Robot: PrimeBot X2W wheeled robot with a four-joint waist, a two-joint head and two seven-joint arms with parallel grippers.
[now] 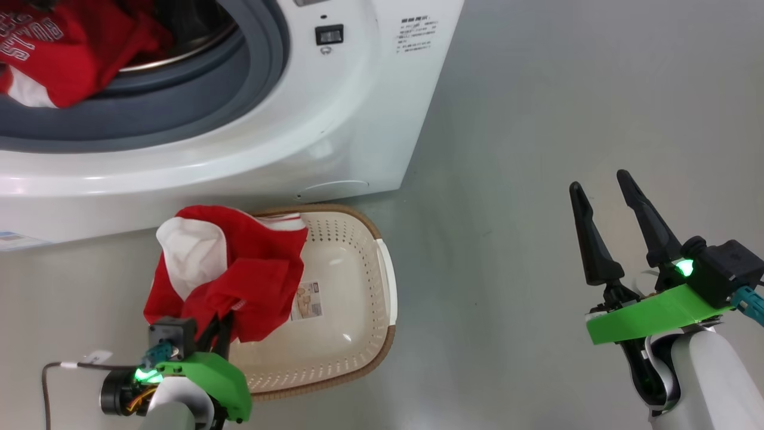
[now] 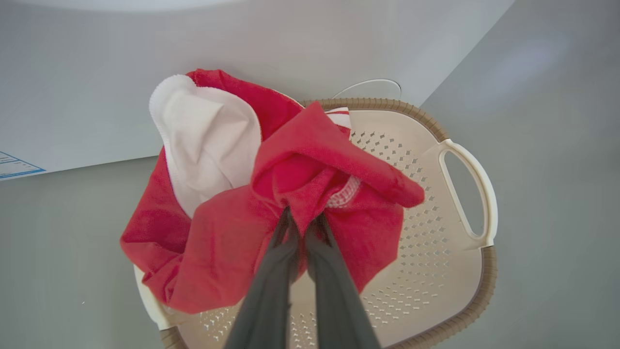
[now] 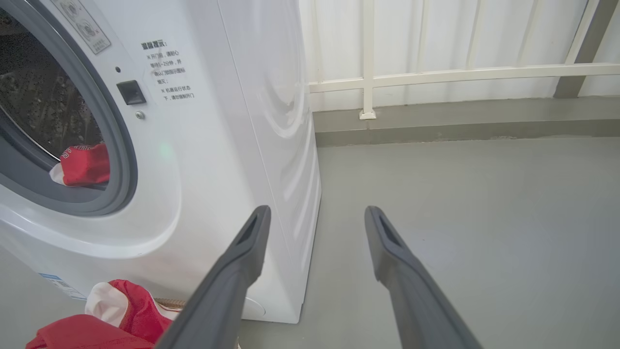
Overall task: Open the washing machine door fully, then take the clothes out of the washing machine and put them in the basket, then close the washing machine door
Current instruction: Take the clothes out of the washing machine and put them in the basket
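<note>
My left gripper (image 2: pixel 304 215) is shut on a red garment with a white patch (image 1: pixel 230 272), holding it bunched over the left half of the cream basket (image 1: pixel 358 322); the cloth (image 2: pixel 252 208) hangs partly outside the basket's (image 2: pixel 436 271) left rim. A second red garment with white lettering (image 1: pixel 65 54) lies in the mouth of the washing machine (image 1: pixel 334 119), on the grey gasket; it also peeks out in the right wrist view (image 3: pixel 85 164). The door is out of view. My right gripper (image 1: pixel 603 185) stands open over bare floor at the right, nothing between its fingers (image 3: pixel 252 242).
The basket sits on the grey floor right in front of the machine's lower right corner. In the right wrist view a white railing (image 3: pixel 436 75) and a low kerb run along the far wall. Open floor (image 1: pixel 537 119) lies right of the machine.
</note>
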